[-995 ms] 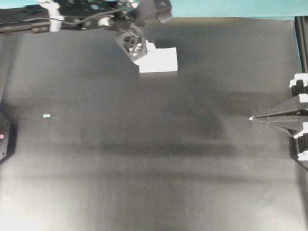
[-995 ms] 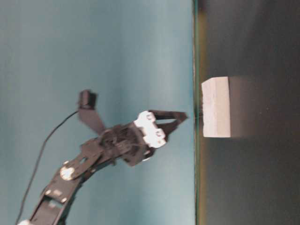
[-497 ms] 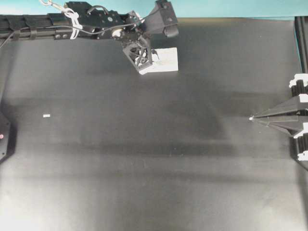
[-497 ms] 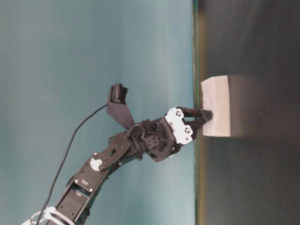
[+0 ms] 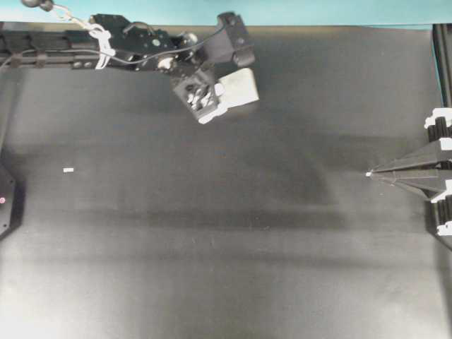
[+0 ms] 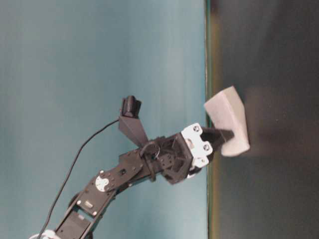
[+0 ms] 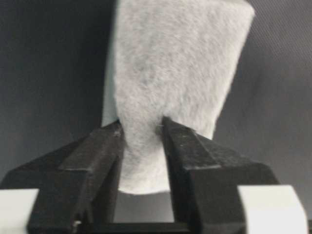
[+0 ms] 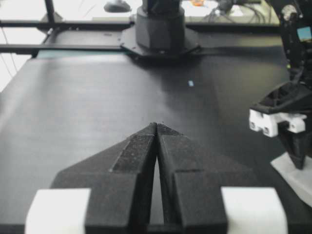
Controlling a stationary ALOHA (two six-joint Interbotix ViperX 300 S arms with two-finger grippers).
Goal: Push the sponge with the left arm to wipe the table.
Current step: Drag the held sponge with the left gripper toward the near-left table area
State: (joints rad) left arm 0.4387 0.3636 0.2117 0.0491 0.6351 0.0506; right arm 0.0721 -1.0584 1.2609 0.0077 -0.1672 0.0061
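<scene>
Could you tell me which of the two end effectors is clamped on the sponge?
The left end effector: its fingers squeeze the sponge; the right end effector is shut on nothing.

Near end of the sponge (image 7: 170, 92) masked by the left hand (image 7: 142, 127) in the wrist view; far end cut by the top edge. Overhead, sponge's left part (image 5: 239, 88) covered by the same hand (image 5: 205, 99), fingertips impossible to make out there. Underside of the sponge unseen at bench level (image 6: 230, 122), blurred along its outline. Left arm (image 5: 85, 49) cropped at the left border overhead, its base hidden. Right hand (image 5: 371, 174) cropped at the right border overhead. Small white fleck (image 5: 68, 170) on the bench (image 5: 226, 268) too tiny to identify. In the right wrist view, sponge (image 8: 297, 178) clipped at the corner, mostly out of sight.
</scene>
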